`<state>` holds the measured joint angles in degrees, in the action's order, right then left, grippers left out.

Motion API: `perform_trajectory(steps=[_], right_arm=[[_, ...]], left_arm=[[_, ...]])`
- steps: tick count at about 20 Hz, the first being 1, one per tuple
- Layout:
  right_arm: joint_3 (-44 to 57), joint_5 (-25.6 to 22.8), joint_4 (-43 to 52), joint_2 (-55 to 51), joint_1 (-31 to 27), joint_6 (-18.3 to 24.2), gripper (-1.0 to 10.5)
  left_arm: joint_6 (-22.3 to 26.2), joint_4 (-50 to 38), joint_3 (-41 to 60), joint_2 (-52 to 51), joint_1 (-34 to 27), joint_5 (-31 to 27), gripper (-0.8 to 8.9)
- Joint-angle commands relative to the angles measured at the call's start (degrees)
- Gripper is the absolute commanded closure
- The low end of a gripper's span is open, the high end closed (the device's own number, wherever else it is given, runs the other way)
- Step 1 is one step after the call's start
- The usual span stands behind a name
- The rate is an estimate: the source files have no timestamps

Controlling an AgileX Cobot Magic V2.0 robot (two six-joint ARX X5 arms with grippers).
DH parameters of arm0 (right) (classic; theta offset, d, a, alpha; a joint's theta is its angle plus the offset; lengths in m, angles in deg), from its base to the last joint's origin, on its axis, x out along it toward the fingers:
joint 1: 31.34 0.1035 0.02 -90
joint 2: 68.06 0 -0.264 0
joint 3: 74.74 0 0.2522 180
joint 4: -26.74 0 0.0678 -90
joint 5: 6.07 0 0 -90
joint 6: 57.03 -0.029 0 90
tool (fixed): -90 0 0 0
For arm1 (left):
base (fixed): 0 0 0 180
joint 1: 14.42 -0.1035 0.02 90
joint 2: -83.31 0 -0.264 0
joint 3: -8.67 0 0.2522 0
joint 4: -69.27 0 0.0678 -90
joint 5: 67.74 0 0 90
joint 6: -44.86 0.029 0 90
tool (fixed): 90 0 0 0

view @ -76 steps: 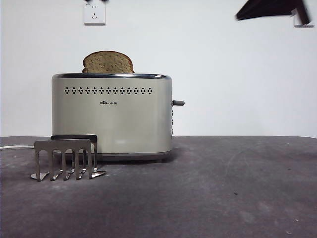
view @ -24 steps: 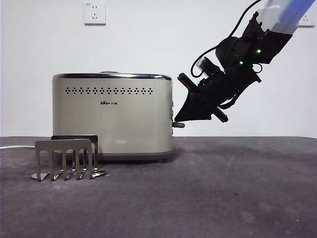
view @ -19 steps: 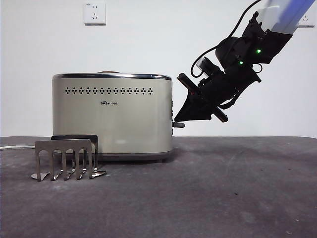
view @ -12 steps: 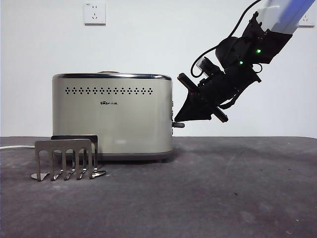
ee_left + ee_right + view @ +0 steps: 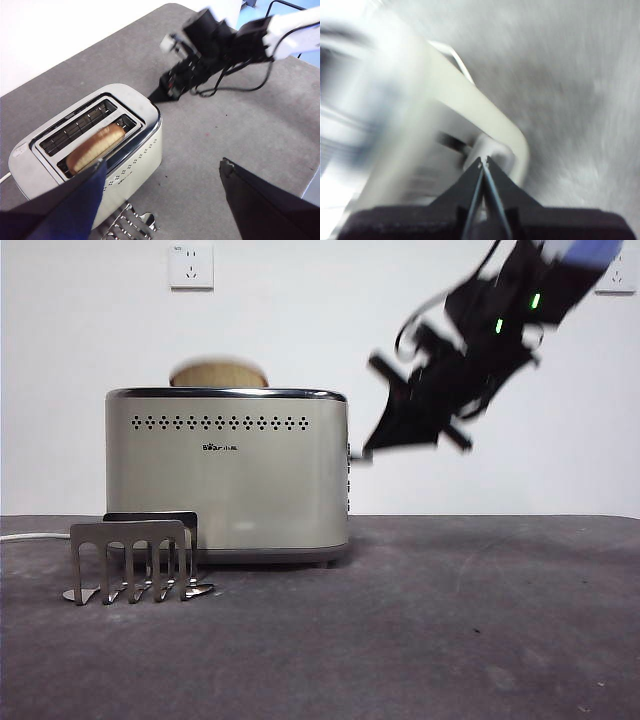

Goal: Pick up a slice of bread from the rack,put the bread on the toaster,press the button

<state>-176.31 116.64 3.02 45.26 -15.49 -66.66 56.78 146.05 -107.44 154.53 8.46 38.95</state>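
The slice of bread (image 5: 219, 373) sticks up, blurred, out of the cream toaster (image 5: 225, 470). In the left wrist view the bread (image 5: 95, 147) lies in the slot nearer the vent holes. My right gripper (image 5: 370, 450) is shut and blurred, its tip at the toaster's narrow end at about mid height. In its own view the closed tips (image 5: 483, 160) point at the toaster's end (image 5: 470, 105). The button there is too blurred to make out. My left gripper (image 5: 162, 162) hangs open high above the toaster (image 5: 85, 145). The grey rack (image 5: 135, 560) stands with nothing in it in front of the toaster.
A white cable (image 5: 30, 537) runs off to the left behind the rack. A wall socket (image 5: 191, 266) is on the white wall behind. The dark table (image 5: 450, 620) stretches bare to the right of the toaster.
The bread, sunk in the slot half a second ago, has risen above the rim. My right gripper has swung upward from the low lever position, blurred by motion.
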Motion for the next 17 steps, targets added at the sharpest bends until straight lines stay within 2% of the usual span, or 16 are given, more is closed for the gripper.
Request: perform_trajectory(steps=[1,5,9,13,17], right_arm=[[0.3,-0.1,-1.0,-7.3,-0.1,0.3,9.6],[0.3,0.0,-12.8,-20.4,0.1,3.6,9.6],[0.3,0.0,-33.4,-32.1,1.3,11.4,9.6],[0.3,-0.1,-45.8,-37.6,2.4,15.9,9.6],[0.3,-0.1,-54.9,-41.0,3.5,18.4,9.6]], left_arm=[[-0.2,0.1,-0.2,-0.1,-0.1,0.0,4.32],[-0.2,0.8,-0.2,-0.1,-0.1,0.0,4.33],[-0.1,4.9,-0.2,-0.1,-0.1,0.1,4.37],[-0.2,7.9,-0.2,-0.1,-0.1,0.2,4.37],[-0.2,11.3,-0.2,-0.1,-0.1,0.2,4.37]])
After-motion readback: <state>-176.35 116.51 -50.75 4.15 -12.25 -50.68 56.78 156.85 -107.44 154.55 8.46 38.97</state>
